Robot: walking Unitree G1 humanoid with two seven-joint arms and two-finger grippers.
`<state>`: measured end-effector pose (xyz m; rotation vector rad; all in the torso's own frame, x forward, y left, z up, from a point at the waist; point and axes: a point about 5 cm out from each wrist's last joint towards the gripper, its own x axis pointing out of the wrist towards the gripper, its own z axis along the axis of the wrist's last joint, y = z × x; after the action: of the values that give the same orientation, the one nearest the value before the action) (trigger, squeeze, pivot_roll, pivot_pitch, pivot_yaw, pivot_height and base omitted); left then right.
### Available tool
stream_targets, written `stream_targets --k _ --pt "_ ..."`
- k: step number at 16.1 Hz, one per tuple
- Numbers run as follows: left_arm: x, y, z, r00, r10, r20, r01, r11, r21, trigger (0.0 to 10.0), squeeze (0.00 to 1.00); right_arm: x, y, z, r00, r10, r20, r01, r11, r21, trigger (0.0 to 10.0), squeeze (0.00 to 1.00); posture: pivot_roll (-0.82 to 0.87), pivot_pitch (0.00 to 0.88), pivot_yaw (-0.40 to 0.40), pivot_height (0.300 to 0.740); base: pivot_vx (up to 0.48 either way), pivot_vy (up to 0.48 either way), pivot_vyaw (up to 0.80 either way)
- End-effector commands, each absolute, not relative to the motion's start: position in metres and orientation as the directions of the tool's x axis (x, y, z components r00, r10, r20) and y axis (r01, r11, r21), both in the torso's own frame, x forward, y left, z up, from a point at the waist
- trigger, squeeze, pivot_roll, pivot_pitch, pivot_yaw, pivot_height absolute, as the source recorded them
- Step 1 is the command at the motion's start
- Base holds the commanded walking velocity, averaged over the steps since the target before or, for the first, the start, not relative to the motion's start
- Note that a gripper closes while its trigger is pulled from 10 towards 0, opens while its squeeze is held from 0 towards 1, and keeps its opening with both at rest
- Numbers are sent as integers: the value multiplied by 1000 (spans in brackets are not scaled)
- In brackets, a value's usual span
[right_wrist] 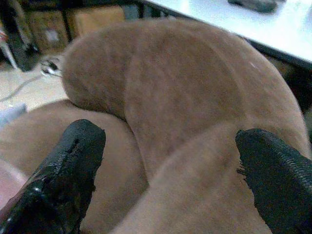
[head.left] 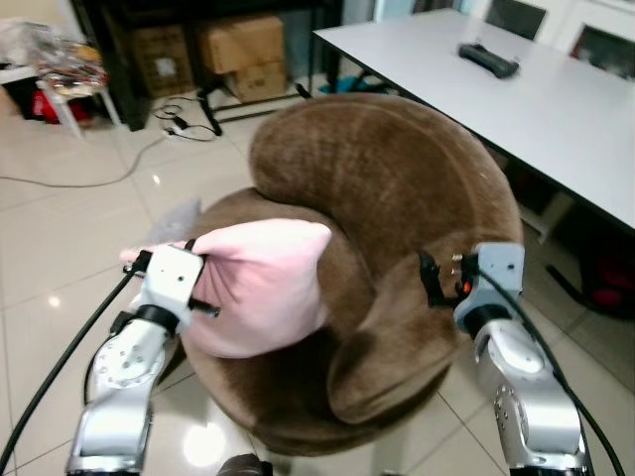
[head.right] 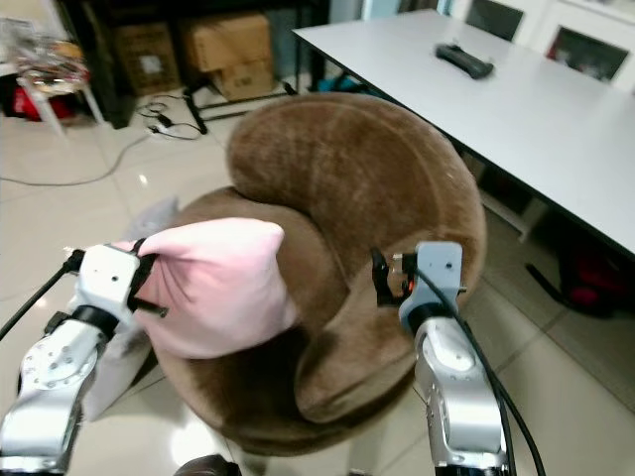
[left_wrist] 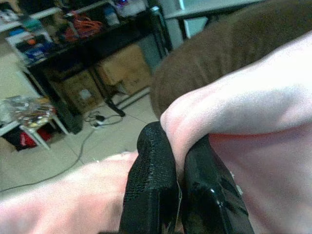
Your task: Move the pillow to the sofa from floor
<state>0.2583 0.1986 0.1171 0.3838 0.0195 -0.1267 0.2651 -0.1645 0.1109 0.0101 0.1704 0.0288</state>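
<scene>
While daylight glares off the tiles, a home robot stands at a round armchair with a cushion in its grasp.

Pillow: a pale pink pillow [head.left: 260, 283] is held against the front left edge of the seat, one corner lifted toward the backrest; whether its underside rests on the cushion is hard to judge.

Sofa: a brown plush sofa [head.left: 397, 188], round, with a tall curved back and one thick arm curling forward on the right.

Left gripper: the left gripper [left_wrist: 181, 183] has its black fingers [left_wrist: 151, 190] pinched tight on a fold of pink fabric at the pillow's left end.

Right gripper: the right gripper [right_wrist: 170, 170] hovers above the sofa's arm, its fingers [right_wrist: 68, 165] spread wide with nothing between them.

Floor: glossy pale tiled floor [head.left: 60, 248], with a cable [head.left: 89, 174] trailing across it and a grey object [head.left: 174, 220] just behind the pillow.

Desk: a long white desk [head.left: 516, 99] runs beside the sofa on the right, carrying a dark remote-like object [head.left: 488, 59].

Room: cardboard boxes [head.left: 243, 55] under dark shelving [left_wrist: 83, 53] at the far wall; a small white table [head.left: 64, 74] piled with clutter at far left.
</scene>
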Motion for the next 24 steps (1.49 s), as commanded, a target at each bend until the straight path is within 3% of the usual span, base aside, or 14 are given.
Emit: stream_targets --k 1,7,9,11,12,13,15,19,20,21,24 --pt "259 197 130 996 -89 4 81 913 399 10000 0 266 -158 117 987 59 -150 -56 998 24 10000 0 16 0 -30 740 0 480 0" --pt "268 188 136 995 -99 -12 95 906 413 10000 0 271 -143 131 971 220 -96 -225 973 -45 10000 0 5 0 -10 740 0 466 0" --pt "269 188 135 993 -115 -32 118 892 436 10000 0 274 -142 135 968 234 -87 -239 969 -56 10000 0 3 0 -9 740 0 0 0" --pt "271 188 133 988 -143 -63 156 877 455 10000 0 277 -131 146 936 349 -55 -353 930 -102 10000 0 4 0 -14 740 0 0 0" --pt "273 187 135 983 -174 -60 182 855 486 10000 0 277 -123 148 891 450 -60 -454 885 -101 10000 180 15 0 -25 740 0 0 0" --pt "275 186 137 978 -199 -60 202 838 507 10000 0 278 -120 150 869 490 -61 -494 860 -127 10000 1000 19 0 -28 740 0 0 0" --pt "284 185 144 962 -265 -67 254 772 582 10000 0 284 -109 162 790 611 -51 -603 760 -243 10000 1000 35 0 -40 740 0 0 0" --pt "294 186 144 939 -323 -120 322 700 637 10000 0 287 -103 188 662 749 -33 -711 612 -346 10000 1000 38 0 -43 740 0 0 0" --pt "301 180 143 924 -357 -135 354 670 652 10000 0 277 -94 189 517 846 -131 -797 420 -433 10000 1000 28 0 -35 740 0 0 0" --pt "306 175 144 915 -380 -138 371 652 661 10000 0 271 -88 186 438 876 -202 -829 306 -467 10000 1000 27 0 -35 740 0 0 0" --pt "313 162 149 900 -418 -124 386 634 670 10000 0 269 -78 175 399 871 -286 -847 230 -479 10000 937 29 0 -37 740 0 0 0"
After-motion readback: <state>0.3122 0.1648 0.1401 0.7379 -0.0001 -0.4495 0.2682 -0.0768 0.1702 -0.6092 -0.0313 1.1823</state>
